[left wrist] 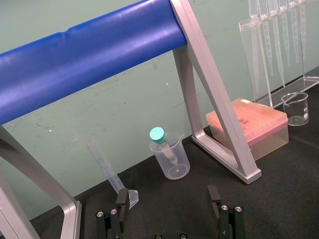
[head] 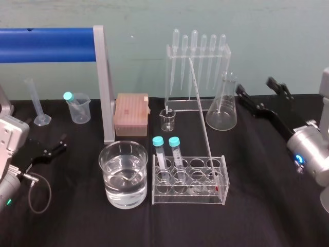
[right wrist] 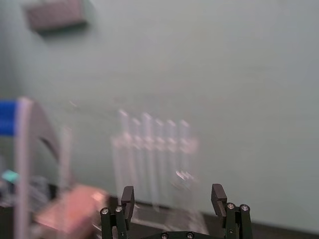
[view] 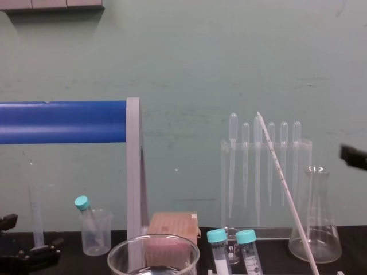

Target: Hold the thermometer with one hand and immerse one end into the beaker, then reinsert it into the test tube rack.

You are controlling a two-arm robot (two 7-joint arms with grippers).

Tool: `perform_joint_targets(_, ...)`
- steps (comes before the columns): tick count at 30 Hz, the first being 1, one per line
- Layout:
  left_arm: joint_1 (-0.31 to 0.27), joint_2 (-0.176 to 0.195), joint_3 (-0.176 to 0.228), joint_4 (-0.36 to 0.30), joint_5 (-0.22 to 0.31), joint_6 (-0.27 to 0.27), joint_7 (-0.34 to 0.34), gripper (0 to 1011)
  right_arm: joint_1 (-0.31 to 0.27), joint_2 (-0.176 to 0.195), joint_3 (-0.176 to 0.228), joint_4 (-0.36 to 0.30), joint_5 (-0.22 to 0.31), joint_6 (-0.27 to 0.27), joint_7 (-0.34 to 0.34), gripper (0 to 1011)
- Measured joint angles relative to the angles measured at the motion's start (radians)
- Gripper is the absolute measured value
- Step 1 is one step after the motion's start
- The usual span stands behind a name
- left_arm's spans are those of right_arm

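The thermometer (head: 202, 121) stands with its lower end in the rightmost compartment of the test tube rack (head: 224, 177), midway along the table (head: 267, 206) toward its front edge. It leans back toward the pipette stand (head: 198, 77), and the beaker (head: 109, 180) sits just left of the rack. The right end effector (head: 253, 84) hangs open and empty near the table's right edge beside the conical flask (head: 222, 110), and the left end effector (head: 51, 148) sits low by the left edge, open too.

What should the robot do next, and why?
Probably swing the right gripper left toward the thermometer: it leans in the test tube rack, ungrasped, and the gripper's open jaws hang off to its right; the left gripper sits farther off, at the left.
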Motion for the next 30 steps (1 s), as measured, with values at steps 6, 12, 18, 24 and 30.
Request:
perform_joint_targets(6,0.0,0.0,0.0,0.0,0.0,0.0,0.0,1008,-0.029,0.003,0.016,0.025,-0.056,0.074,-0.072,1000)
perform_joint_targets(12,0.0,0.0,0.0,0.0,0.0,0.0,0.0,1008,-0.046,-0.017,0.016,0.073,-0.073,0.099,-0.078,1000)
perform_joint_targets(18,0.0,0.0,0.0,0.0,0.0,0.0,0.0,1008,-0.048,-0.028,0.019,0.087,-0.079,0.105,-0.073,1000)
perform_joint_targets(24,0.0,0.0,0.0,0.0,0.0,0.0,0.0,1008,-0.048,-0.026,0.019,0.086,-0.079,0.105,-0.074,1000)
perform_joint_targets(30,0.0,0.0,0.0,0.0,0.0,0.0,0.0,1008,-0.048,-0.026,0.019,0.084,-0.079,0.104,-0.074,1000)
